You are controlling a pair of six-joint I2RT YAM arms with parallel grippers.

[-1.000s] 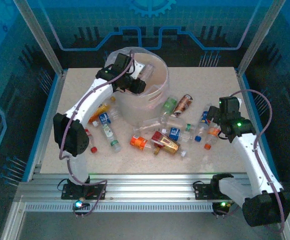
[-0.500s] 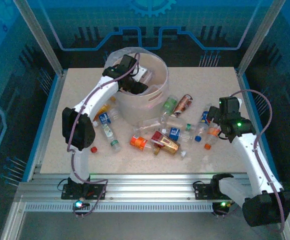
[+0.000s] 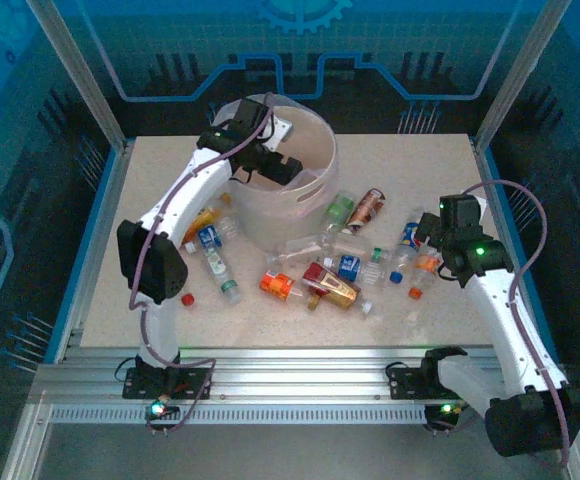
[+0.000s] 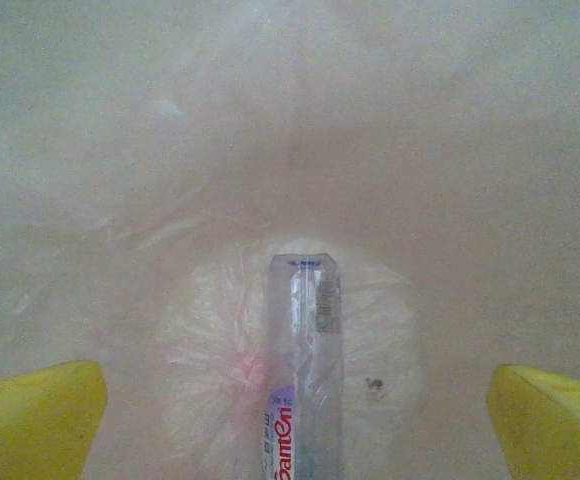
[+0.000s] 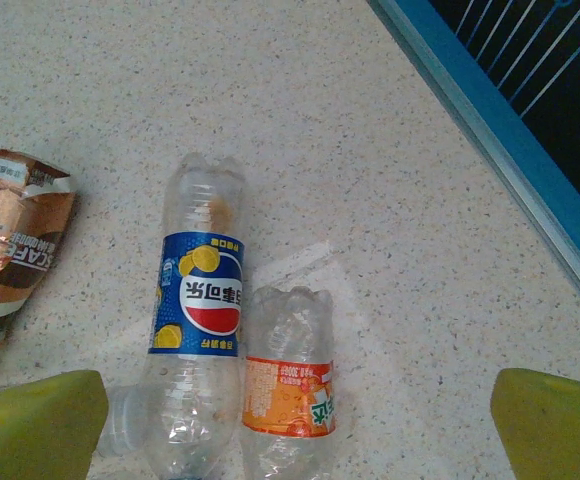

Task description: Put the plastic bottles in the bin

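Bottle [image 4: 305, 365] inside bin [image 3: 308, 208] | left fingers [image 4: 32, 418] spread above | right fingers [image 5: 32, 422] spread near blue table edge [image 5: 490, 130]

I see a speckled beige tabletop [image 3: 420, 170], a blue edging strip [image 5: 500, 128] along its sides, and a ribbed aluminium rail [image 3: 300, 370] nearest me.

**Lighting / image quality check**

Top view: even overhead light on the beige speckled table [image 3: 420, 170]. Shadows short and soft, surround dim and blue-tinted, picture slightly soft.

Left wrist: milky low-contrast haze off the whitish translucent round bin [image 4: 290, 120]. Clear plastic bottle with red lettering [image 4: 305, 380] fairly sharp, yellow fingertips [image 4: 30, 415] blurred.

Right wrist: bright, crisp speckle, faint shadows, fingertips [image 5: 555, 425] out of focus.
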